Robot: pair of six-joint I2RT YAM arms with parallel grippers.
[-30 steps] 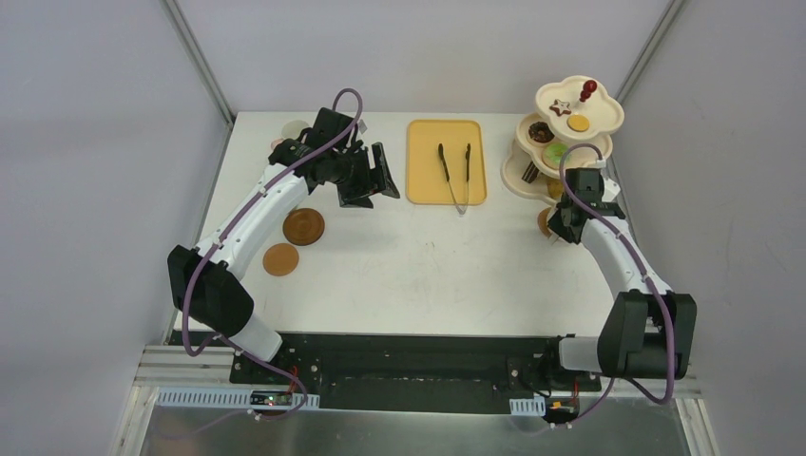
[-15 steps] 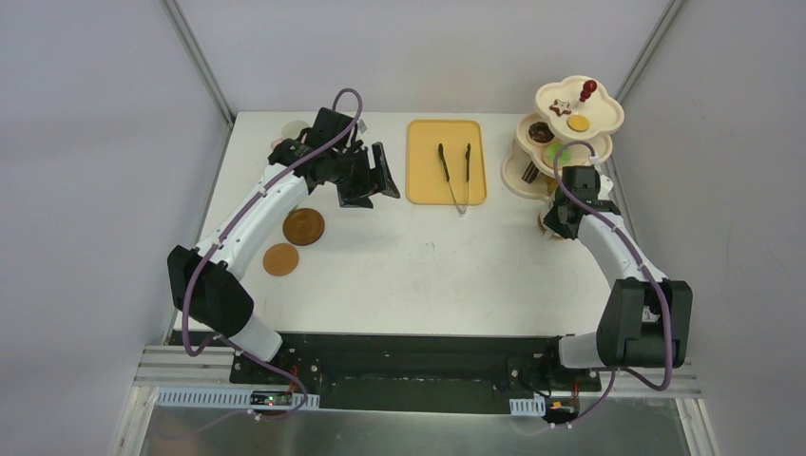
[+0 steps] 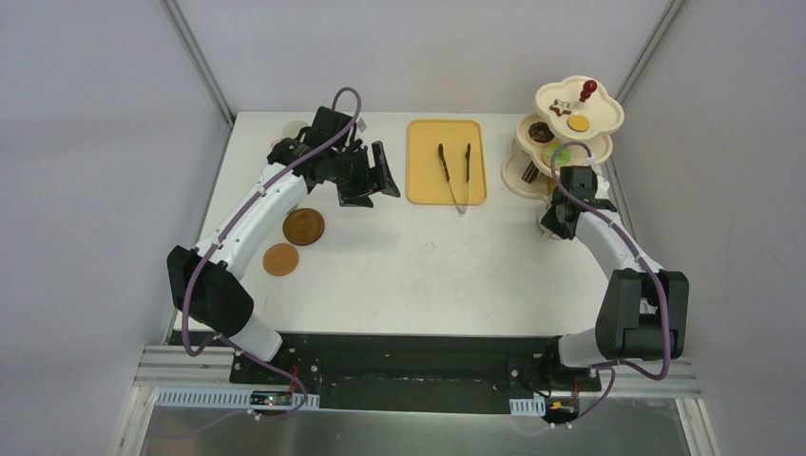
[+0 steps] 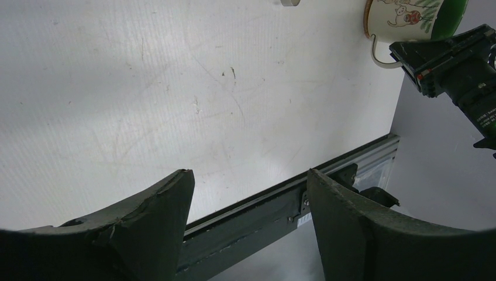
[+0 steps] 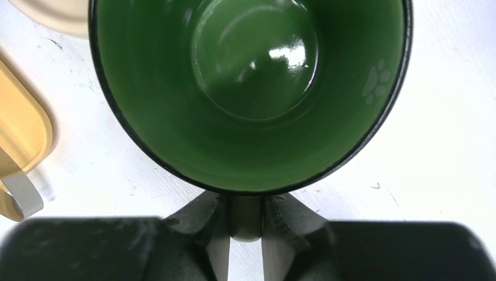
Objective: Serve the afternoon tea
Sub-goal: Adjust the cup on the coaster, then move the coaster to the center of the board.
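My right gripper [image 5: 245, 219] is shut on the pale handle of the green-lined patterned mug [image 5: 251, 88], which fills the right wrist view, empty inside. In the top view the right gripper [image 3: 558, 220] sits just in front of the cream three-tier stand [image 3: 521, 176] with its red knob [image 3: 588, 87], and the wrist hides the mug. Small pastries [image 3: 561, 106] lie on the tiers. My left gripper [image 3: 376, 179] hangs open and empty left of the tray. Two brown coasters [image 3: 303, 226] [image 3: 280, 258] lie beside the left arm. A cream mug [image 3: 295, 127] peeks out behind that arm.
The yellow tray [image 3: 428, 161] with black tongs [image 3: 454, 173] lies at the back middle; its corner [image 5: 20, 134] shows close to the held mug. The left wrist view shows the patterned mug [image 4: 409, 14] and the table's near edge [image 4: 327, 170].
My right gripper, with the mug in it, has shifted slightly left and toward the stand. The left arm has stayed put.
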